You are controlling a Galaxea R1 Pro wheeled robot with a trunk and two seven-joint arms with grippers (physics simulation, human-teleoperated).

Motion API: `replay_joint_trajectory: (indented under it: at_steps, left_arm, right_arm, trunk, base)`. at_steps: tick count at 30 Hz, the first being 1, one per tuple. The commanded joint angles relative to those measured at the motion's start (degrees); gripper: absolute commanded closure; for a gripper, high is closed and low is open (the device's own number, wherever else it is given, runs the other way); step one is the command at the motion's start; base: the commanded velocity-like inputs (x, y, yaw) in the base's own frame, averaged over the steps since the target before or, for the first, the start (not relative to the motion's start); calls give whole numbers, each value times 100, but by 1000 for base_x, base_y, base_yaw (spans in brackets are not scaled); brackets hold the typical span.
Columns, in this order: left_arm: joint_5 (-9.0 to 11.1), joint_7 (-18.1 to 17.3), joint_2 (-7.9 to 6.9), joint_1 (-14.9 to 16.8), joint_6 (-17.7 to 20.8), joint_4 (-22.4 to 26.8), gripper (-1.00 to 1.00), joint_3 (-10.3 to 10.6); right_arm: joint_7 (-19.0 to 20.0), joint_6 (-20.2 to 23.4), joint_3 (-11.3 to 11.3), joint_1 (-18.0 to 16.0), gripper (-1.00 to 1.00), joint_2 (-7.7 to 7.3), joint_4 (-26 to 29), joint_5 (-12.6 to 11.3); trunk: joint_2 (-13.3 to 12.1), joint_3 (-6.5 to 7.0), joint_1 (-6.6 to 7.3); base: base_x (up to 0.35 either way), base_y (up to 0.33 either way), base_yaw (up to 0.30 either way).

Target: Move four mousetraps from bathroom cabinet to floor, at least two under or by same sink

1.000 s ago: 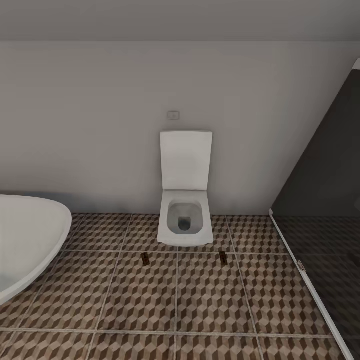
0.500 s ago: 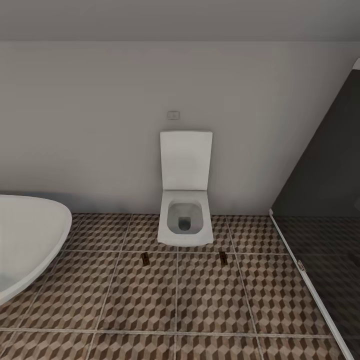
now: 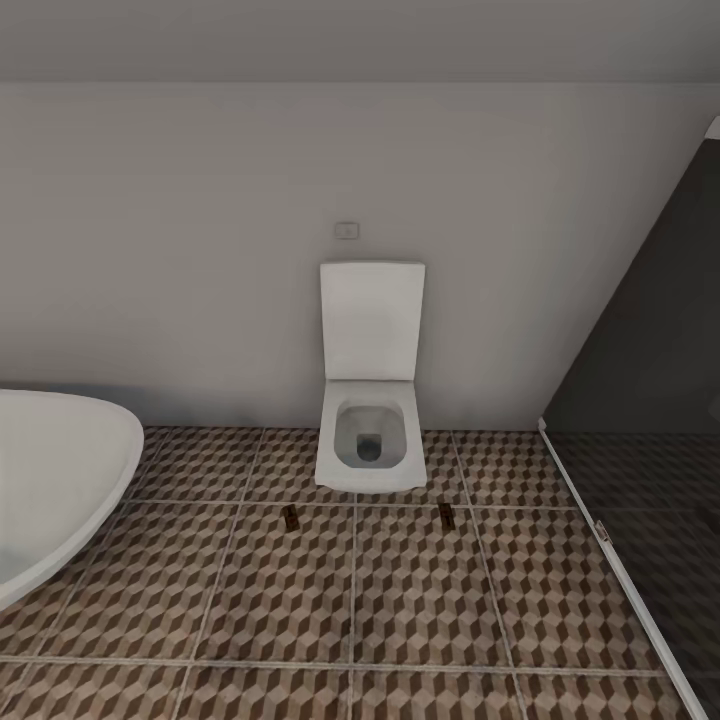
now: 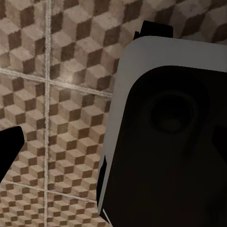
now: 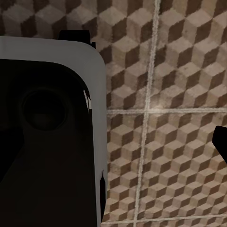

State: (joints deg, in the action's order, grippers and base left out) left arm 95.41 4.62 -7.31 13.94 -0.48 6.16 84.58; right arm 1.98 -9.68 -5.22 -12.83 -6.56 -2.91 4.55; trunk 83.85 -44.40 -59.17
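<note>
Facing the rear wall, your head camera takes in the bathroom floor point(image 3: 420, 590) with a white toilet point(image 3: 370, 440) at centre, seat lid raised against the wall. Two mousetraps lie flat on the tiles just in front of the bowl: one mousetrap point(image 3: 290, 517) off its left corner, the other mousetrap point(image 3: 446, 515) off its right corner, well apart from each other and neither touching the toilet. An oval white bathtub point(image 3: 60, 480) sits at the left edge; a dark glass panel point(image 3: 650, 400) closes off the right. Your wrist cameras look down on cube-patterned tile beside the robot's grey-and-black body point(image 4: 170, 137). You have only a dark fingertip sliver at each wrist picture's edge, so I cannot tell whether either claw is apart or together
</note>
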Motion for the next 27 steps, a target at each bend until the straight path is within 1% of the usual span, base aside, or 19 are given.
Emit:
replay_joint_trajectory:
  at_steps: [1,27]
  left_arm:
    - [40,47,-8,4,-5,26,-100,46]
    - [40,47,-8,4,-5,26,-100,50]
  right_arm:
    - [13,-43,-49,-9,-100,-3,-25,46]
    - [13,-43,-49,-9,-100,-3,-25,46]
  trunk:
    - [2,-4,0]
    - [2,-4,0]
  base:
    - [0,0,0]
    - [0,0,0]
